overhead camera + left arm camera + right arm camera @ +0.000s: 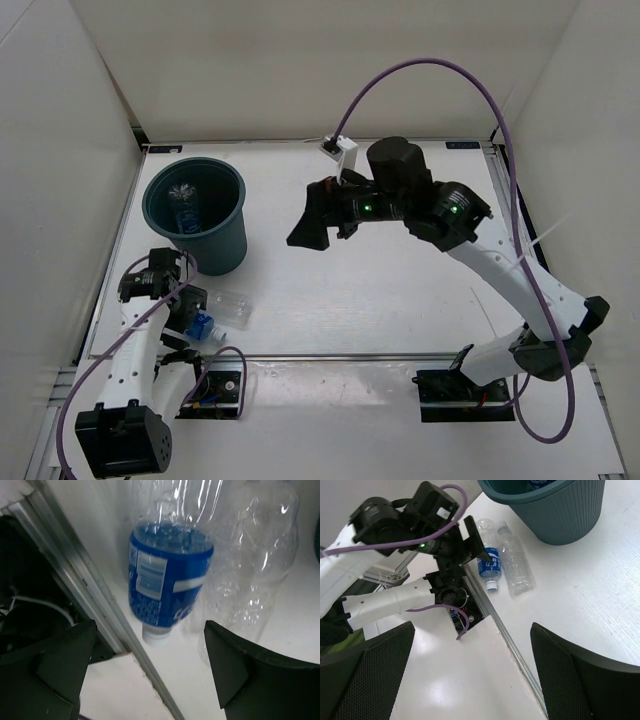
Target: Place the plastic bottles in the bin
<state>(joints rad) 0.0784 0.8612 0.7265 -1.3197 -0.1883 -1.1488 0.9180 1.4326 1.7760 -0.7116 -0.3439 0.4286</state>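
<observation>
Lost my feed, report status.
Left hand open at blue-label bottle, clear bottle alongside. Right hand open, empty. Third bottle in bin. Nothing blocking.

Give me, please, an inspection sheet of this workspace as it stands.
Surface: white table, no spills seen.
Job's things: blue-labelled bottle and clear bottle lying side by side near the left edge; third bottle inside the upright teal bin, far left.
Clutter: nothing seen.
Grippers: left gripper open, by the lying bottles; right gripper open, holding nothing.
Cables: purple cable looping along each arm.
Surroundings: white walls on three sides.
</observation>
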